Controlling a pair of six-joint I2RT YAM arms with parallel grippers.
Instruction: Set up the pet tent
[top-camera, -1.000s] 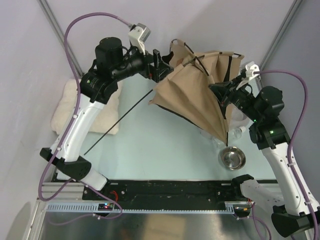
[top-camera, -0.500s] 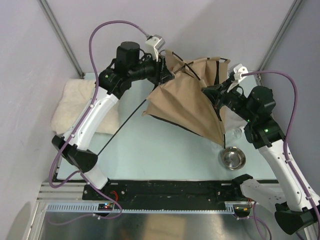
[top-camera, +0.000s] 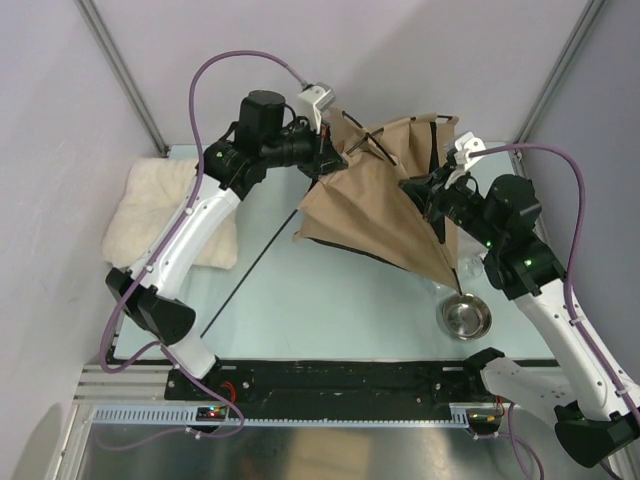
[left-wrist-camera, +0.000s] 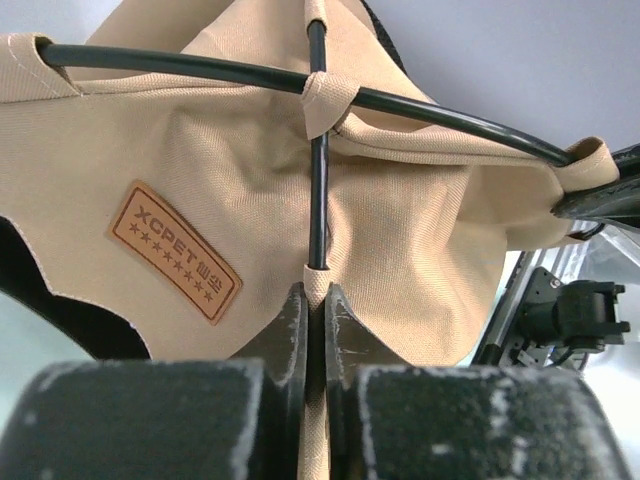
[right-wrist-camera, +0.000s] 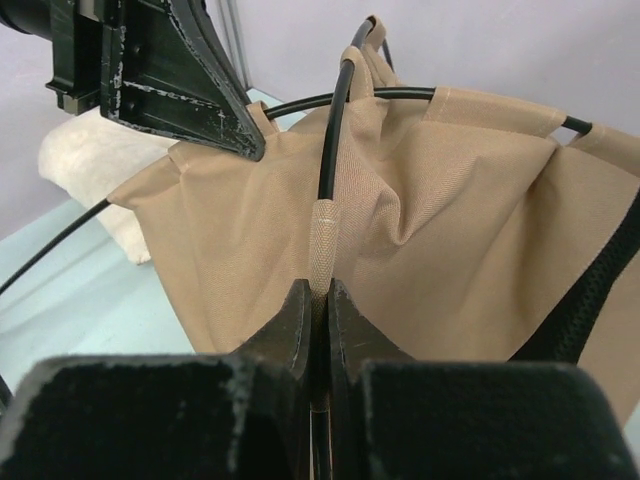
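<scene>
Left tool (left-wrist-camera: 315, 296) pinching pet tent (top-camera: 370, 208) seam, right tool (right-wrist-camera: 318, 292) likewise, bowl (top-camera: 465, 317) beside hem

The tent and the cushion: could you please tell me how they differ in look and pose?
The tent is tan woven fabric with black trim and dark poles; the cushion is fluffy cream-white. The tent is held up crumpled, pinched by the left end effector and right end effector; the cushion lies flat on the table, ungripped. Both are soft fabric items.

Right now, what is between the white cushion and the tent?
In the top view, one thin dark pole slants across the table between the cushion and the tent, with the left arm above.
</scene>
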